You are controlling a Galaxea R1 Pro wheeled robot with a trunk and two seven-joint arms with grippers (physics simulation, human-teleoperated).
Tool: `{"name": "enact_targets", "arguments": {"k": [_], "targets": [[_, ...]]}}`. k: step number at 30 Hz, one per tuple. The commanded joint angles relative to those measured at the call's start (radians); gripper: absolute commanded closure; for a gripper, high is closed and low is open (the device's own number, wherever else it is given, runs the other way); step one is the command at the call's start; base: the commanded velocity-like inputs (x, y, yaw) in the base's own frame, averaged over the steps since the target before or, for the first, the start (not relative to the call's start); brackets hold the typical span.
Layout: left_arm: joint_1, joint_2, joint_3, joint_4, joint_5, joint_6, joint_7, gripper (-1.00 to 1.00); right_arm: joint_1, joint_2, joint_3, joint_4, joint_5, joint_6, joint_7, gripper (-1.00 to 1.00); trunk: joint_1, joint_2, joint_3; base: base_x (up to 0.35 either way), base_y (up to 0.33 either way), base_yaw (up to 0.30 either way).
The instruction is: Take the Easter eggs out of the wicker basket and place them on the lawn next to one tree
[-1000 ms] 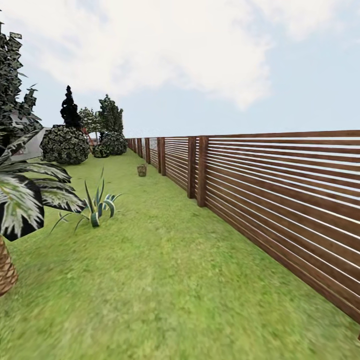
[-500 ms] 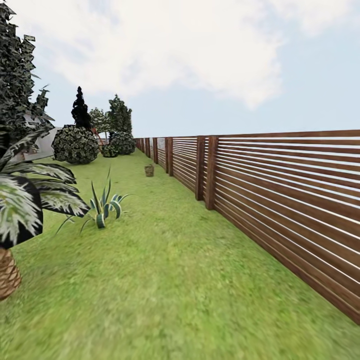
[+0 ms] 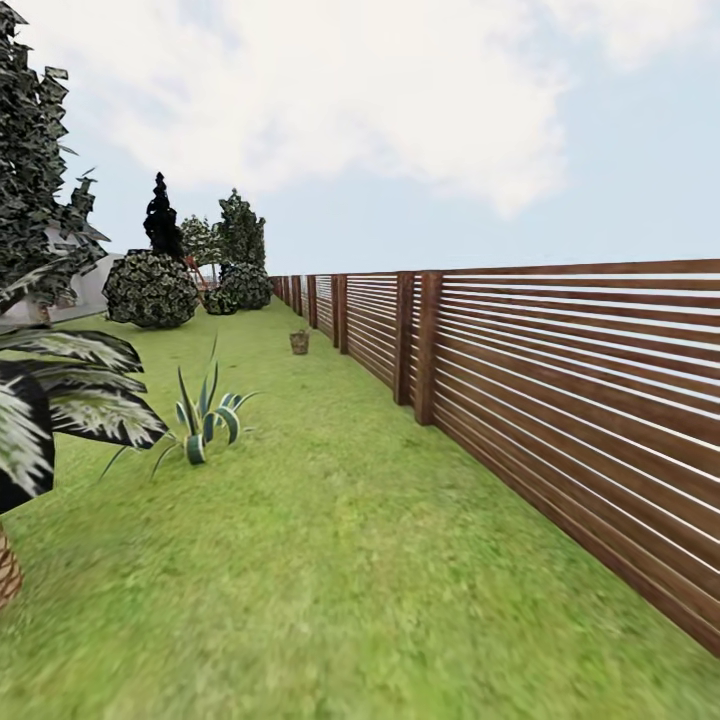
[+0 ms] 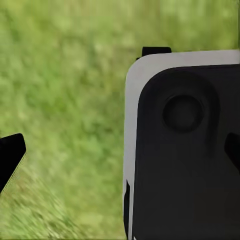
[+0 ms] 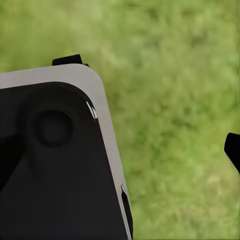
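Far down the lawn (image 3: 330, 520), a small brown wicker basket (image 3: 299, 342) stands close to the fence. It is too far off to make out any eggs in it. A tree (image 3: 35, 150) with dark, pale-flecked leaf clumps rises at the left edge, and another tree (image 3: 240, 230) stands far back. In the left wrist view my left gripper (image 4: 120, 157) is open, with one black fingertip (image 4: 11, 160) at each side edge over blurred grass. My right gripper (image 5: 120, 155) is open the same way, holding nothing, with one fingertip (image 5: 233, 150) showing clearly.
A brown slatted fence (image 3: 560, 400) runs along the right side. A short palm (image 3: 50, 400) and a spiky striped plant (image 3: 205, 420) stand to the left. Round bushes (image 3: 150, 290) and a near-black tree (image 3: 162, 220) stand far back. A dark, white-edged part of my own body (image 4: 185, 150) sits close below each wrist.
The whole view has shifted. The fence, bushes and basket slid right, then the palm slipped further off the left edge. The camera has turned and advanced along the lawn.
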Motion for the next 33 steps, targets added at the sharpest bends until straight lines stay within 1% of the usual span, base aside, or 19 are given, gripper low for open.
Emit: {"name": "enact_targets", "arguments": {"k": [1, 21, 28, 33], "targets": [[0.001, 0.000, 0.001, -0.002, 0.000, 0.000, 0.001, -1.00, -0.002, 0.000, 0.003, 0.004, -0.008, -0.008, 0.001, -1.00, 0.001, -0.001, -0.001, 0.318, 0.000, 0.000], [0.001, 0.000, 0.001, -0.002, 0.000, 0.000, 0.001, -1.00, -0.002, 0.001, 0.002, 0.003, -0.006, -0.007, 0.000, -1.00, 0.001, -0.001, -0.001, 0.308, 0.000, 0.000], [0.001, 0.000, 0.001, -0.002, -0.001, 0.000, 0.001, -1.00, -0.002, 0.005, -0.005, -0.009, -0.008, -0.014, 0.005, -1.00, 0.001, -0.001, -0.001, 0.055, 0.000, 0.000], [0.001, 0.000, 0.000, -0.002, -0.001, 0.000, 0.001, -1.00, -0.002, 0.009, -0.002, -0.019, -0.005, -0.007, 0.012, -1.00, 0.001, -0.001, -0.001, 0.002, 0.000, 0.000]]}}
